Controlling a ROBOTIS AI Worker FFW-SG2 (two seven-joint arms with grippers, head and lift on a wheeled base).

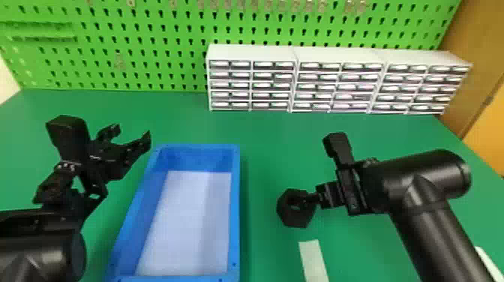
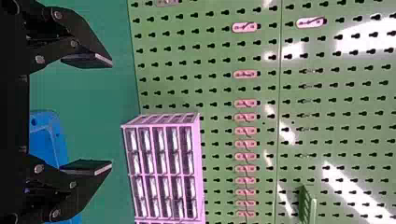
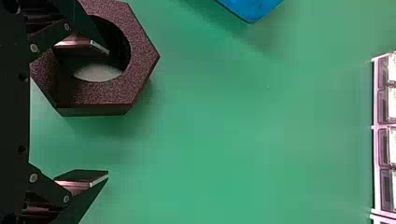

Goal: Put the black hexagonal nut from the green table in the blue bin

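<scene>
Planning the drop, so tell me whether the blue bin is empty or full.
Empty: the head view shows the blue bin with nothing lying on its pale bottom.

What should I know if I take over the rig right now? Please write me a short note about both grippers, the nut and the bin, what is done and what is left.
Left gripper: open, holding nothing, left of the bin.
Right gripper: open, at the nut, one finger overlapping its hole in the right wrist view; whether that finger is inside the hole, I cannot tell.
Black hexagonal nut: on the green table, right of the blue bin.
Done: right gripper brought to the nut; no grip yet.
Left: grasp the nut, lift it, release it in the bin.
</scene>
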